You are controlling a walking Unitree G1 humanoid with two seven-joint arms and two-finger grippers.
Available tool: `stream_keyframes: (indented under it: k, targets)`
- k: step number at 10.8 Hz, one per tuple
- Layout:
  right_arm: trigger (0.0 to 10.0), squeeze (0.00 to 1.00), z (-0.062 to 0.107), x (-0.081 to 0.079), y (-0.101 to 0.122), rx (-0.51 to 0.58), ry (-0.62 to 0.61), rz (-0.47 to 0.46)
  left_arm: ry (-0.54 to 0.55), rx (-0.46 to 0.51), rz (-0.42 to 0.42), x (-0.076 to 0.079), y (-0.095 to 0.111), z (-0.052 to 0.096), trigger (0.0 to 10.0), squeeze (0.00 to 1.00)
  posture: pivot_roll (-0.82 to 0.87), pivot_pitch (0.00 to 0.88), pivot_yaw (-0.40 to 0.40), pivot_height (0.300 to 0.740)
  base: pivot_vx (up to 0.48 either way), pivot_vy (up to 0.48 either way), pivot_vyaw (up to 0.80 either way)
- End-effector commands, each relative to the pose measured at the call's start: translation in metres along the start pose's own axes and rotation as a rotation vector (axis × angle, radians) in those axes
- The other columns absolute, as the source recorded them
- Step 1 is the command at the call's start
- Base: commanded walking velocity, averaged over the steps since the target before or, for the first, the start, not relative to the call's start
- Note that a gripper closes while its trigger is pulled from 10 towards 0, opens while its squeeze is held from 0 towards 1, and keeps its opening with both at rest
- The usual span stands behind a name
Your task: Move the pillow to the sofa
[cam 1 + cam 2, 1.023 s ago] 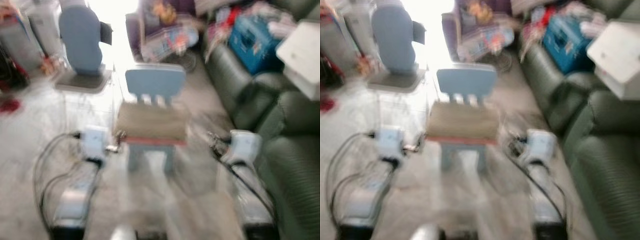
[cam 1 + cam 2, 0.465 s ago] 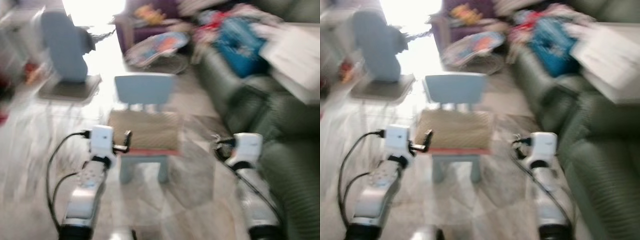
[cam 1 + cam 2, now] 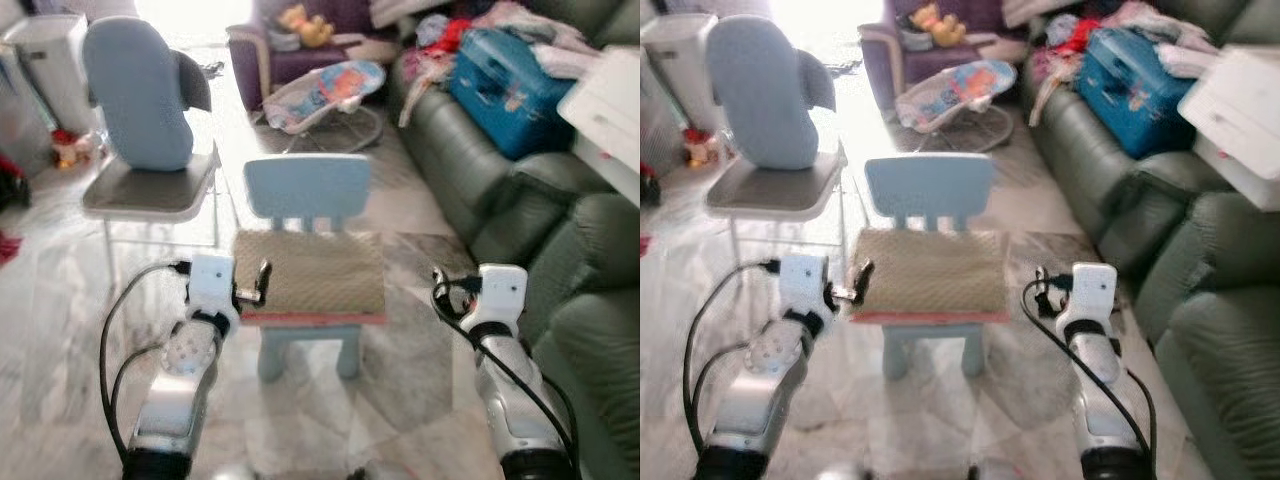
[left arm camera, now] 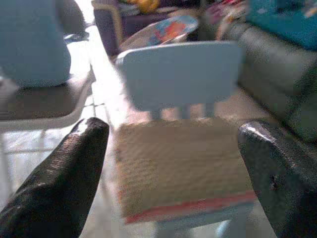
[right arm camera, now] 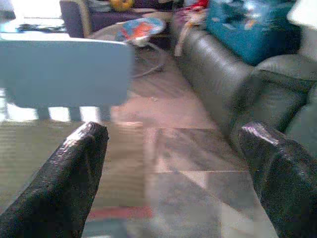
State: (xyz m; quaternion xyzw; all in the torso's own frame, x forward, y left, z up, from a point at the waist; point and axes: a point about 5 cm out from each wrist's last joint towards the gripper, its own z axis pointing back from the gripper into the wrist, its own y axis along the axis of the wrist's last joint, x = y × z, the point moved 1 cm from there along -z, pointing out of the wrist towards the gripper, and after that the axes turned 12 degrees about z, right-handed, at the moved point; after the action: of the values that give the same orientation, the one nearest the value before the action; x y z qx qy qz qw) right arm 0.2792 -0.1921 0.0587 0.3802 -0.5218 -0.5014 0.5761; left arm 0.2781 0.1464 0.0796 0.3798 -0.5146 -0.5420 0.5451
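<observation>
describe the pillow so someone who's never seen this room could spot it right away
Beside the long dark green sofa stands a small pale blue child's chair. The pillow lies flat on its seat: a tan, woven-looking square with a red bottom edge, unlike the blue cushion on the grey chair behind.

My own arms run off the bottom of the head views. My right tool (image 3: 442, 288) hides behind its white wrist block, so I cannot tell how its fingers stand there. The pillow (image 3: 311, 272) covers the small blue chair's (image 3: 306, 190) seat. The sofa (image 3: 520, 190) is cut by the right edge, its upper cushions buried under clutter. In my left wrist view the pillow is blurred.
</observation>
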Motion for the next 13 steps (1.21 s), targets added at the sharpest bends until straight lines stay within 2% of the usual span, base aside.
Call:
stream_keyframes:
  k: [1,4,10,13]
  targets:
    - [10.0,0.0,-0.0026,-0.0007,0.0052,0.016,0.007,0.005,-0.001,0.009,-0.01,0.0006,0.0032,-0.0006,10.0,0.0,0.01,0.045,-0.047,0.74,0.48,0.0,0.0]
    - [10.0,0.0,-0.0031,-0.0005,0.0045,0.009,0.004,-0.002,-0.013,0.008,-0.007,0.004,0.0025,-0.0006,10.0,0.0,0.01,0.045,-0.05,0.74,0.461,0.0,0.0]
    - [10.0,0.0,-0.0064,-0.0044,0.0037,0.002,0.017,0.008,-0.006,0.009,-0.016,0.0009,0.0024,0.0012,10.0,0.0,0.03,0.044,-0.056,0.74,0.459,0.0,0.0]
    - [10.0,0.0,-0.0072,-0.0052,0.0029,-0.002,0.016,0.006,0.026,0.014,-0.001,-0.0024,0.0022,0.0015,10.0,0.0,0.03,0.047,-0.053,0.74,0.0,0.0,0.0]
